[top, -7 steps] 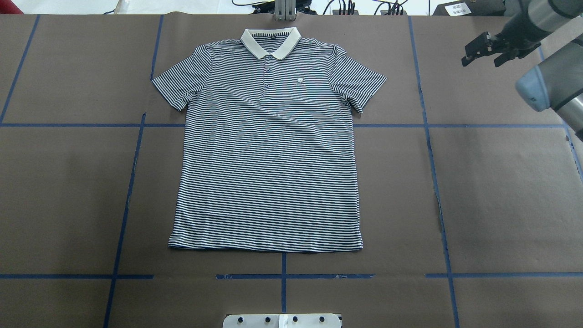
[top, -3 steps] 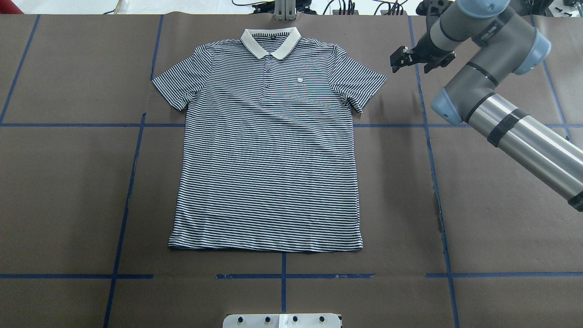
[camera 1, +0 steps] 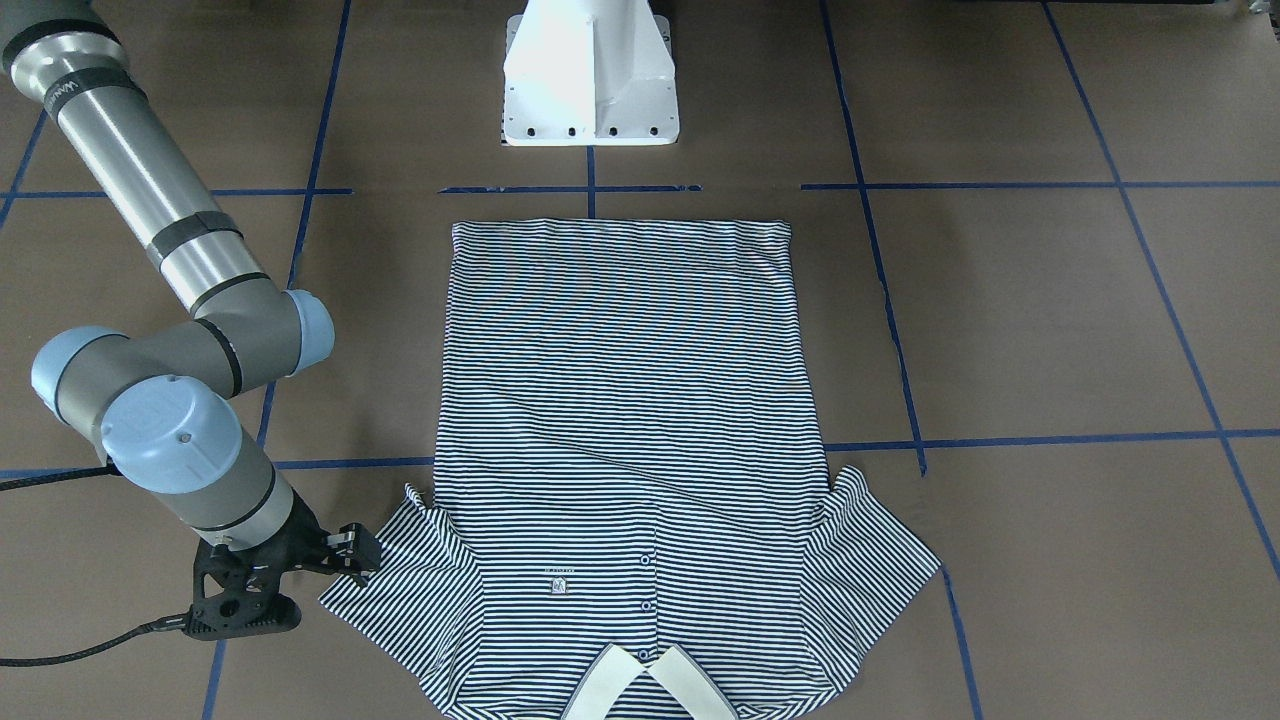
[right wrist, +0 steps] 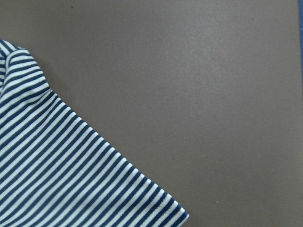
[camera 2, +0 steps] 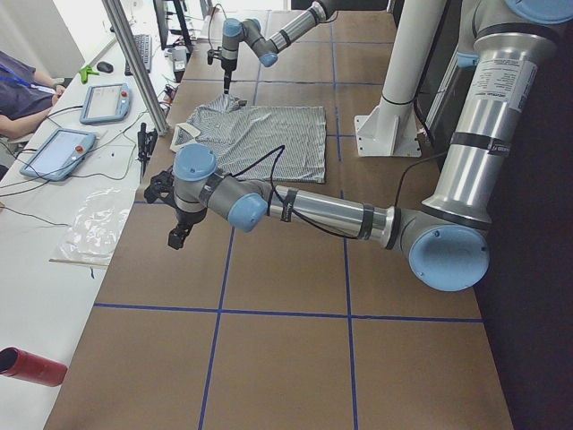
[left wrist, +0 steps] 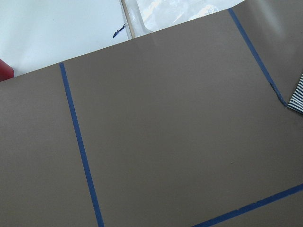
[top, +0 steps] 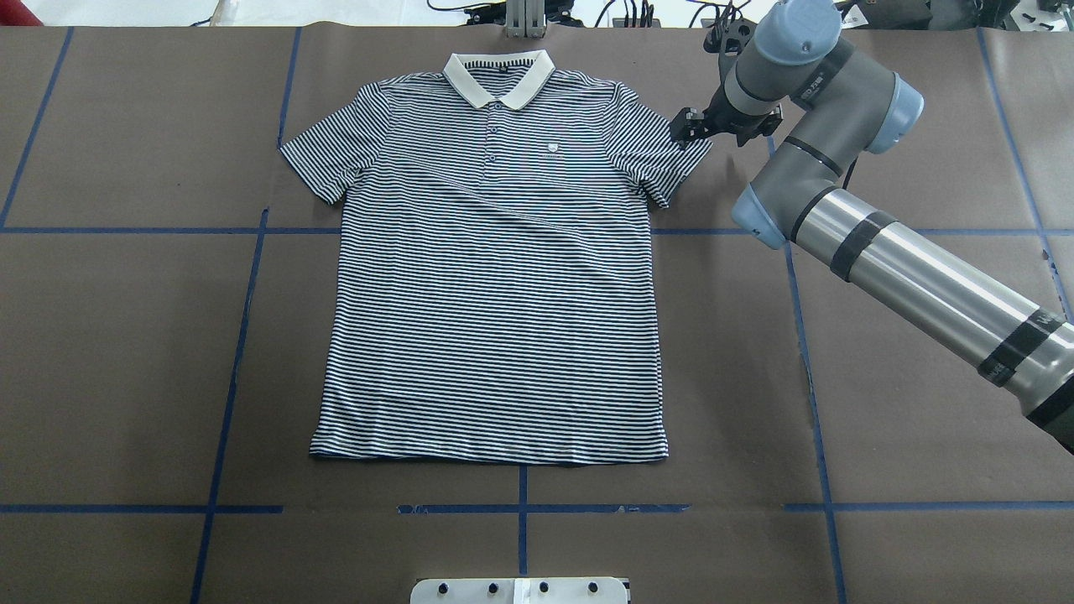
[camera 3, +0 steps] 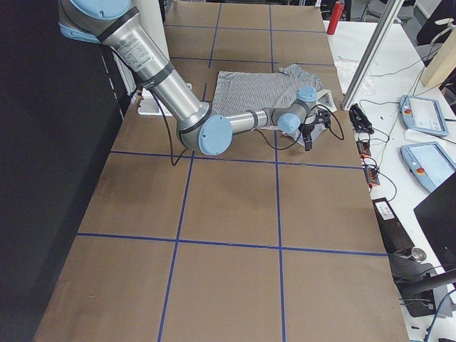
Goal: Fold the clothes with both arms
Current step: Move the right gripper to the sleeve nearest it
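Right pincer (top: pixel 684 134) is spread at a sleeve tip of the polo shirt (top: pixel 495 277); left pincer (camera 2: pixel 177 239), spread away from the shirt

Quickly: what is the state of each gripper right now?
Left gripper: open, holding nothing, away from the shirt.
Right gripper: open, holding nothing, at a sleeve of the polo shirt.

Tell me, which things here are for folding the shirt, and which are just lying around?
For the job:
- striped polo shirt, lying flat
- right arm's fingers, at the tip of one sleeve
- left arm's fingers, away from the shirt

Just lying about:
- teach pendants on the side bench
- clear plastic sheet
- red tube
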